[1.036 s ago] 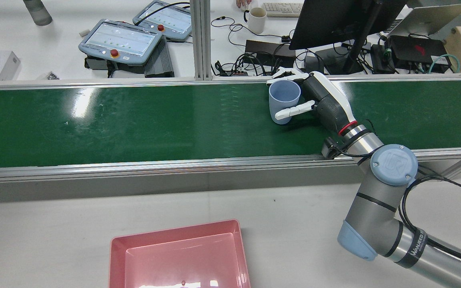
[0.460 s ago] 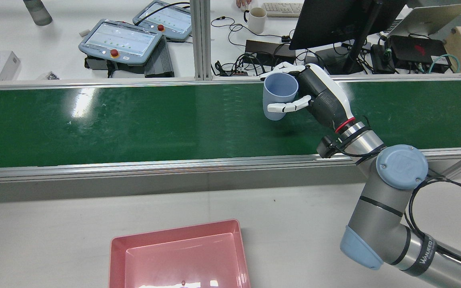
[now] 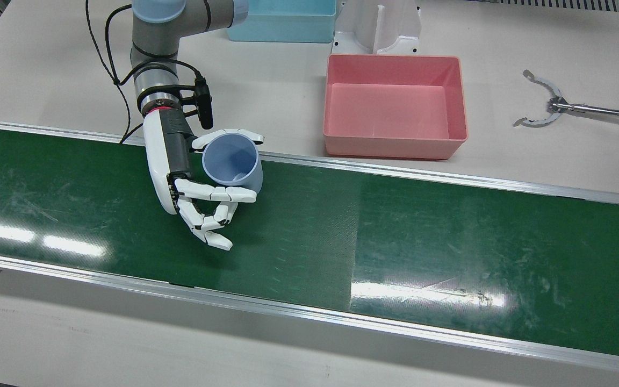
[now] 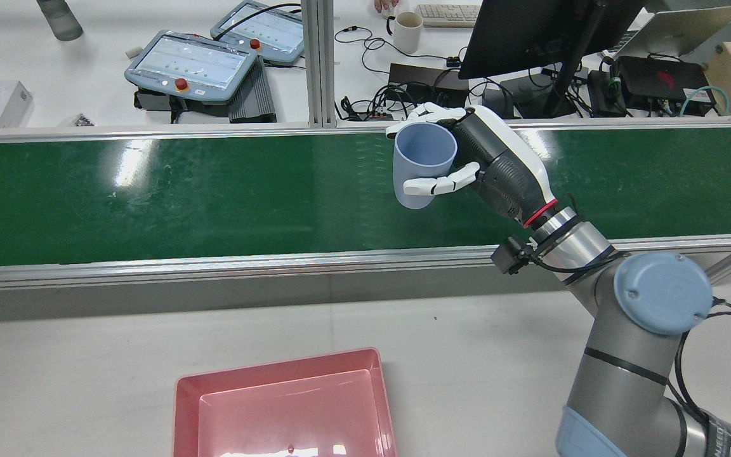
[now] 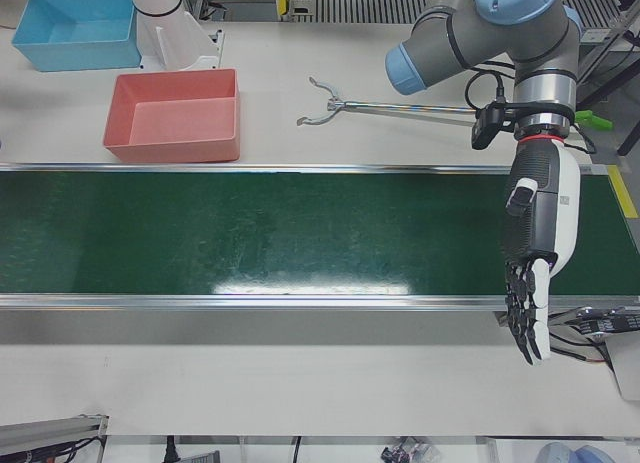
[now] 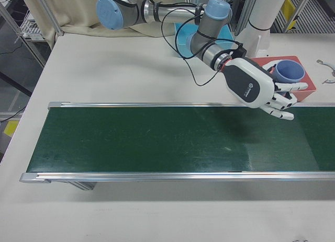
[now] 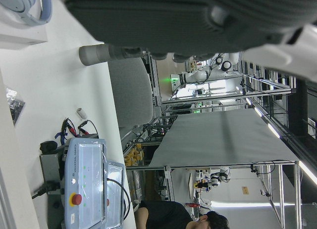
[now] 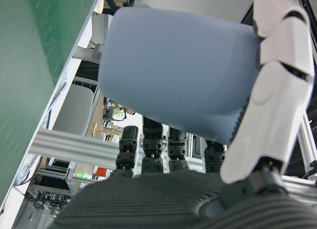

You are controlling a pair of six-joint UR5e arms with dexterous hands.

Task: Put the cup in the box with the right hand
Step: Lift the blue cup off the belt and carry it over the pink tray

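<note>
My right hand (image 4: 467, 158) grips the pale blue cup (image 4: 421, 162) above the green conveyor belt (image 4: 213, 190), mouth up and tilted slightly, its base half hidden behind my fingers, while my left hand (image 5: 535, 273) hangs open-fingered, well apart from the pink box (image 3: 395, 102).

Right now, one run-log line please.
right hand: shut on light-blue plastic cup | cup: above green belt | pink plastic box: empty | left hand: open

The rear view looked forward and down over the green belt (image 4: 213, 197); the front view faced it from above. Both shared the pink box (image 3: 395, 102). Hand cameras sat close, sideways.
</note>
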